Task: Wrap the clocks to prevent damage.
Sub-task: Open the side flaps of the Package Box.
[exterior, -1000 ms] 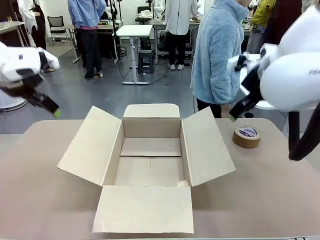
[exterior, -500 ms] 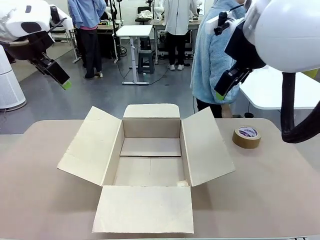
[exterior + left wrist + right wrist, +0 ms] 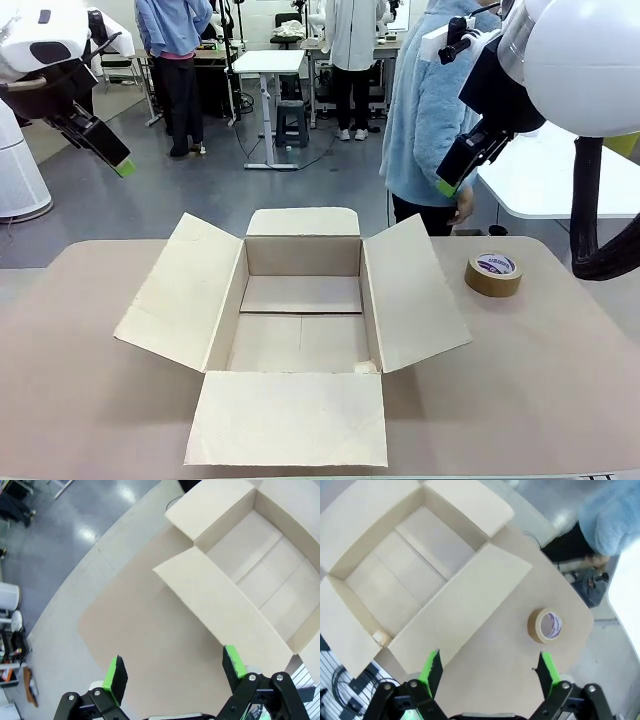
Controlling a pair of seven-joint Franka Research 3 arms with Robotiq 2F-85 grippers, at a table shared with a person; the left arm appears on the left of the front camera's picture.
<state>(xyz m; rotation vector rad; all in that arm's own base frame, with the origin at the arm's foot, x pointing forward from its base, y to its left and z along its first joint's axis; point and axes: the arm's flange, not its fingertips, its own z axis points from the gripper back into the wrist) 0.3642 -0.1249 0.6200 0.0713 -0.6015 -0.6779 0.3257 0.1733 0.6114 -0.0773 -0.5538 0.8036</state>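
The bubble-wrapped clocks are out of view. My left gripper [image 3: 118, 165] hangs high above the table's left side; in the left wrist view it [image 3: 173, 671] stands open with nothing between its green pads. High at the right, in front of the person, is my right gripper [image 3: 446, 186]; the right wrist view shows it [image 3: 488, 670] open and empty too. Below both lies the big open cardboard box [image 3: 300, 322] with its flaps spread, and its inside [image 3: 402, 570] is bare.
A brown tape roll [image 3: 493, 274] lies on the table right of the box, and shows as tape roll [image 3: 546, 625] from above. A person in a light blue fleece [image 3: 435, 100] stands at the far side. The tan table [image 3: 540, 380] has free room at both sides.
Both arms have risen from near the table's sides to high above it. The right gripper swung up in front of the person. The box and tape roll have not moved.
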